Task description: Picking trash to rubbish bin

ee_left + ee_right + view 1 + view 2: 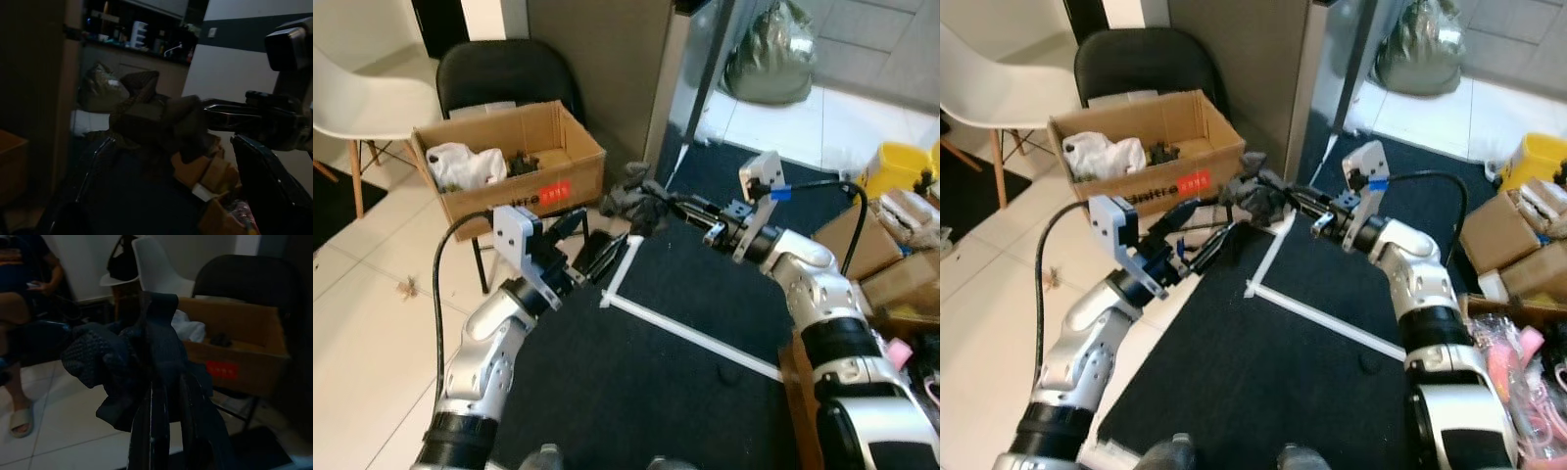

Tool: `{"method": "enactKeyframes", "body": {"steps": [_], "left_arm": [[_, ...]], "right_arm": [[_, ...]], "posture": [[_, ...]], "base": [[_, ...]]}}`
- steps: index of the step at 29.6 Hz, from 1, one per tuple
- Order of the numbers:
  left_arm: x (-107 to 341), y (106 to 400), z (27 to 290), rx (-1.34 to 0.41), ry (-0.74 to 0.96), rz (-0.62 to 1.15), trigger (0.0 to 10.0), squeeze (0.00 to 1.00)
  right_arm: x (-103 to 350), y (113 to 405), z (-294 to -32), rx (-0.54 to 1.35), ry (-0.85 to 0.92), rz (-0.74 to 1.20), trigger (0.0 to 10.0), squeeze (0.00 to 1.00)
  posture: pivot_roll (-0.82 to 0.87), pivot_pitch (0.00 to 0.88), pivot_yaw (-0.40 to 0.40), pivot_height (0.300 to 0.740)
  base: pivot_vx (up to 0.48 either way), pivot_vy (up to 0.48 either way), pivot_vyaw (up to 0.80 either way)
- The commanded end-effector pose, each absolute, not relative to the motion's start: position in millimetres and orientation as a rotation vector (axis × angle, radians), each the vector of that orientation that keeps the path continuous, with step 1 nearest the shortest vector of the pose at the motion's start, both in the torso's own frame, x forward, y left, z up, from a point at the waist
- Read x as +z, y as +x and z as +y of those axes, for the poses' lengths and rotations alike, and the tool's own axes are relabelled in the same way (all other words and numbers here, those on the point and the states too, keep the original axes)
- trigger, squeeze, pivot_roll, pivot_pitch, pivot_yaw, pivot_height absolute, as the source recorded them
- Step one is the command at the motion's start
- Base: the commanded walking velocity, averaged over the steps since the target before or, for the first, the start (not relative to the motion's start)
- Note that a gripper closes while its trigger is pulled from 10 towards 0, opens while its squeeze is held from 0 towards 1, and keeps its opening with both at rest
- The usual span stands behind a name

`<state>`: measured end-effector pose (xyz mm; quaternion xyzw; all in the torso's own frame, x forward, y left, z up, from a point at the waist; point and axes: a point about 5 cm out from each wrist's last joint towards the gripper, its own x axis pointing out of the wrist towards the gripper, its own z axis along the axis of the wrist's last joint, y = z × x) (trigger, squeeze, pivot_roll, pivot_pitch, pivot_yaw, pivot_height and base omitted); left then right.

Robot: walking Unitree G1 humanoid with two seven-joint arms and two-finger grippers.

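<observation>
Right gripper [677, 209]: fingers pinching a dark crumpled rag [638, 201] at their tips.
Left gripper [597, 252]: fingers gaping, gripping nothing, just below rag.
Cardboard box [570, 176]: sitting beyond both fingertips.

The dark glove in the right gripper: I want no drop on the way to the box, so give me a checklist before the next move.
1. Right gripper shut on the dark glove: ok.
2. Glove lifted off the floor: ok.
3. Glove above the cardboard box opening: not ok, it hangs beside the box's near corner.
4. Room in the box beside the white plastic bag: ok.
5. Left gripper out of the path: cannot tell; it points toward the glove, open.
</observation>
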<state>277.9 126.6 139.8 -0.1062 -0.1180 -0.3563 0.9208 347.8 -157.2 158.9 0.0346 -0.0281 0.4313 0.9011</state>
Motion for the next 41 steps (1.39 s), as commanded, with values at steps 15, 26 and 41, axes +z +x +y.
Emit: {"method": "enactKeyframes", "body": {"steps": [15,26,41], "left_arm": [[139,277,123,-0.752,-0.219,-0.242,10.0,0.00],[140,277,125,-0.730,-0.211,-0.247,10.0,0.00],[142,270,145,-0.669,-0.175,-0.248,10.0,0.00]], "right_arm": [[158,347,-164,0.876,0.041,-0.054,10.0,0.00],[158,351,-166,0.820,0.004,-0.048,10.0,0.00],[161,358,-174,0.743,-0.004,-0.051,10.0,0.00]], "posture": [[-0.02,0.000,-0.051,0.740],[-0.02,0.000,-0.053,0.740],[-0.02,0.000,-0.050,0.740]], "base": [[0.480,0.000,0.00],[0.480,0.000,0.00],[0.480,0.000,0.25]]}}
